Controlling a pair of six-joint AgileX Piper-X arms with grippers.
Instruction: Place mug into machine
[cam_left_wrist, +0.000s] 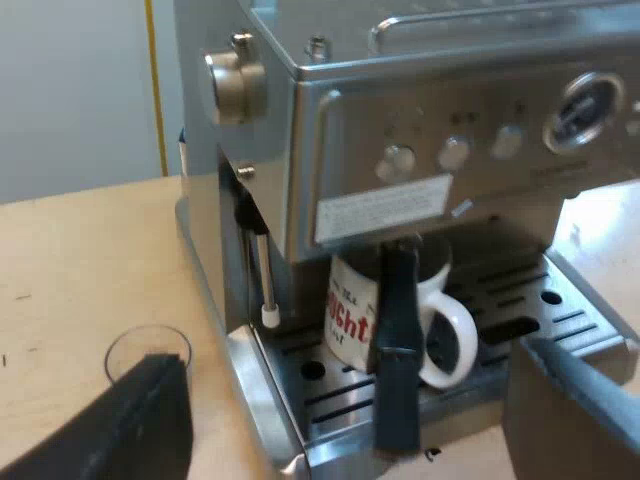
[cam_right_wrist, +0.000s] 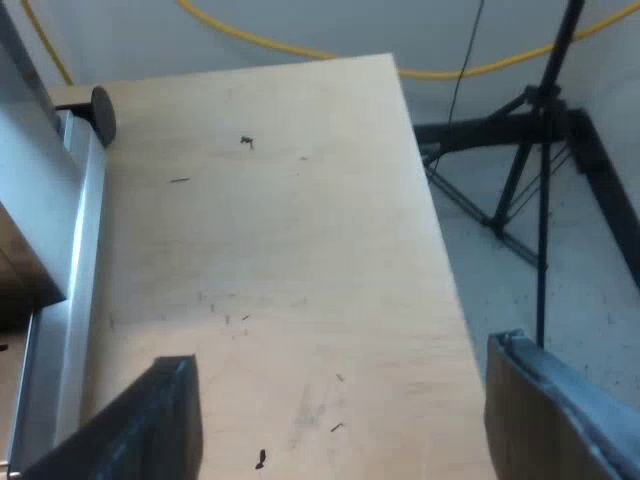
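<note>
Mug (cam_left_wrist: 348, 318) on drip tray (cam_left_wrist: 560, 300) behind holder's dark handle (cam_left_wrist: 398, 335); measuring glass (cam_left_wrist: 140, 350) nearby.

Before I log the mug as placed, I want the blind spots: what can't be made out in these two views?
Left wrist view: mug, lettering and base partly hidden by the holder's dark handle.
Left wrist view: measuring glass, base behind a left gripper finger.
Left wrist view: espresso machine, panel label too small to read.
Right wrist view: the machine's front, cut off by the picture's edge.
</note>
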